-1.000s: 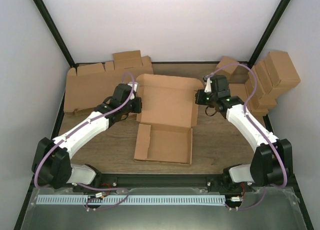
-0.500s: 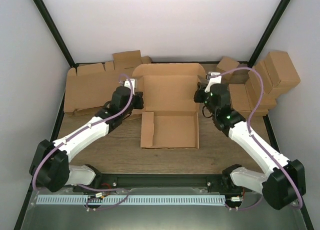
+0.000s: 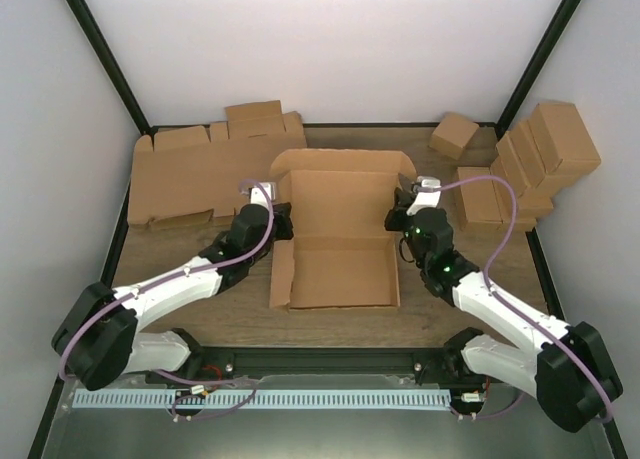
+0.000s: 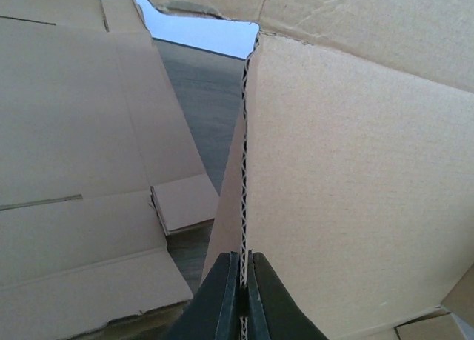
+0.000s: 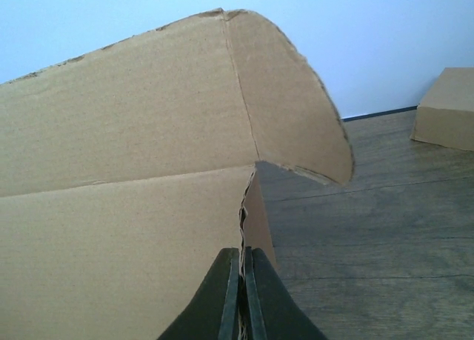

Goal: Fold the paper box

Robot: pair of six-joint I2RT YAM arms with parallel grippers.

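The paper box (image 3: 340,274) lies mid-table as a shallow brown tray with its hinged lid panel standing up behind it. My left gripper (image 3: 284,220) is shut on the left edge of that panel. In the left wrist view the fingers (image 4: 242,255) pinch the corrugated edge of the paper box (image 4: 355,192). On the right edge, near the fold, my right gripper (image 3: 397,215) is shut too. The right wrist view has its fingers (image 5: 242,252) clamped on the torn-looking edge of the paper box (image 5: 126,229), and a rounded lid flap curls over above them.
A pile of flat cardboard blanks (image 3: 190,179) lies at the back left, also seen in the left wrist view as flat cardboard blanks (image 4: 74,132). Ready-made boxes (image 3: 540,159) are stacked at the back right. One small box (image 3: 454,134) sits apart, showing in the right wrist view as a small box (image 5: 448,107).
Both grippers moved only a little, and the box stayed mid-table. The box squared up with the table and its lid panel now stands behind the tray.
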